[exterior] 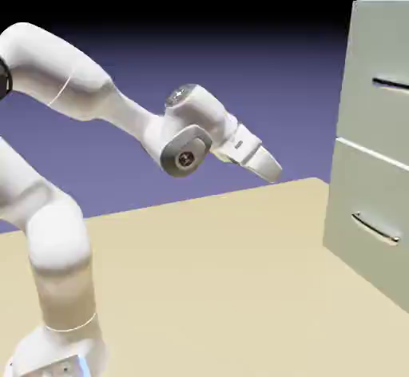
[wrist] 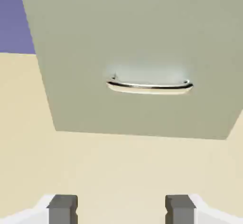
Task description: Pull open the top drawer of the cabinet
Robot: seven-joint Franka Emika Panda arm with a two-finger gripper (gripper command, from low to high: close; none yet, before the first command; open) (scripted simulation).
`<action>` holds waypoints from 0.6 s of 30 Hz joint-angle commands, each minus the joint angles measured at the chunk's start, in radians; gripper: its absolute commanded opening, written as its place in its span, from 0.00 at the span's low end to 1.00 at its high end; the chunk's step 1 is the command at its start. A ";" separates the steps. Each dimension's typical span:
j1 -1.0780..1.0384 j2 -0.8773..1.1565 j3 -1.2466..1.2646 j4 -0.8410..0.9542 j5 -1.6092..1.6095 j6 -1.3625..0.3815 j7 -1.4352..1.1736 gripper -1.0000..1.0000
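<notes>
The cabinet [exterior: 375,152] stands at the exterior view's right edge, pale grey-green, with two stacked drawer fronts. Its top drawer [exterior: 383,56] carries a thin dark bar handle [exterior: 391,85] and sits flush with the cabinet. My gripper [exterior: 272,169] hangs over the table well to the left of the cabinet and lower than that bar, pointing down and toward it. In the hand view my gripper [wrist: 121,209] is open; its grey fingertips [wrist: 62,208] stand wide apart with only table between them. That view holds only the lower drawer front.
The lower drawer [exterior: 367,216] has a curved silver handle [exterior: 375,229], which the hand view shows straight ahead as a handle [wrist: 149,86] on the drawer front [wrist: 142,42]. Tan table [exterior: 208,279] stretches between my hand and the cabinet.
</notes>
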 commanded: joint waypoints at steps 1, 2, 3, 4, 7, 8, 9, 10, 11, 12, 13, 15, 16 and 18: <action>0.016 0.036 -0.033 0.015 0.044 -0.013 -0.041 0.50; 0.033 0.071 -0.066 0.031 0.087 -0.027 -0.081 0.50; 0.049 0.107 -0.098 0.046 0.131 -0.040 -0.121 0.50; 0.065 0.143 -0.131 0.061 0.174 -0.053 -0.162 0.50; 0.114 0.250 -0.230 0.107 0.304 -0.093 -0.283 0.50; 0.130 0.286 -0.262 0.122 0.348 -0.107 -0.324 0.50; 0.147 0.321 -0.295 0.138 0.391 -0.120 -0.364 0.50; 0.163 0.357 -0.328 0.153 0.435 -0.133 -0.405 0.50; 0.179 0.393 -0.361 0.168 0.478 -0.147 -0.445 0.50; 0.196 0.428 -0.394 0.184 0.522 -0.160 -0.486 0.50; 0.212 0.464 -0.426 0.199 0.565 -0.173 -0.526 0.50; 0.244 0.535 -0.492 0.229 0.652 -0.200 -0.607 0.50; 0.261 0.571 -0.525 0.245 0.696 -0.213 -0.648 0.50; 0.293 0.642 -0.590 0.275 0.783 -0.240 -0.729 0.50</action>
